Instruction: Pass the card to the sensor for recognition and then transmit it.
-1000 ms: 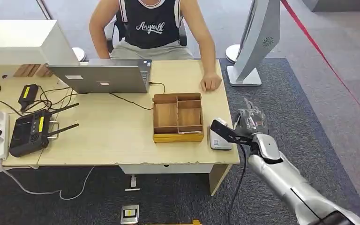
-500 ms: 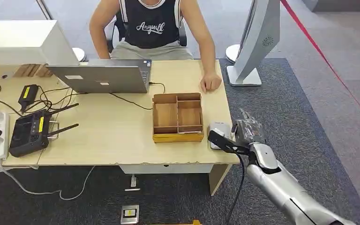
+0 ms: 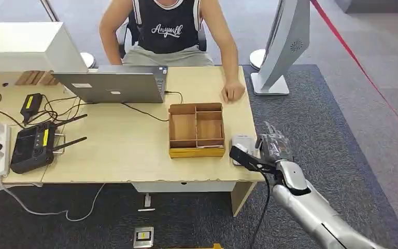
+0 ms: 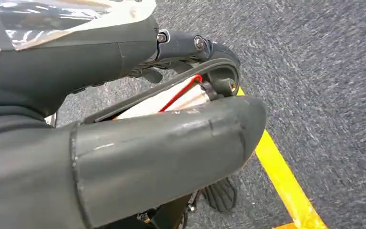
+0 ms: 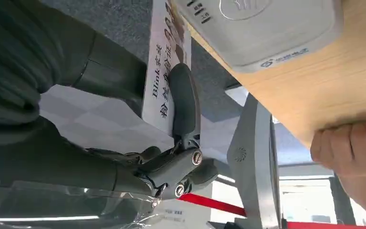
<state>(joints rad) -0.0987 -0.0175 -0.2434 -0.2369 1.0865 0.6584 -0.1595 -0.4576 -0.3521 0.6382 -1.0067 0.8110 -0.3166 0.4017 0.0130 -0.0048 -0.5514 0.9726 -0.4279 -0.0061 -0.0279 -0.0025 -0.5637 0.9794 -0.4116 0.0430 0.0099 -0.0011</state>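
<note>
A: Which step in hand?

B: Showing the card to the sensor, judging by the pose. Right hand point(image 3: 274, 148) clamped on the card point(image 5: 164, 71), with a dark finger point(image 5: 183, 102) pinning it flat. Card close beside the sensor point(image 3: 243, 146), off its 4 o'clock side, no contact to be seen.

A: And next?

B: Probably a short slide toward 9 o'clock, face over the sensor, then a pause. After that, a reach to 12 o'clock, where a person's hand point(image 3: 233, 92) rests on the bench point(image 3: 129, 150).

A: Edges to mind?

B: Sensor right at the bench's 3 o'clock edge, wooden tray point(image 3: 197, 129) just beside it at 9 o'clock. Open carpet point(image 3: 331, 129) toward 3 o'clock, white stand point(image 3: 282, 46) up at 1 o'clock.

A: Left hand point(image 4: 124, 119)?

B: Hanging over the floor; apart or together, cannot tell.
</note>
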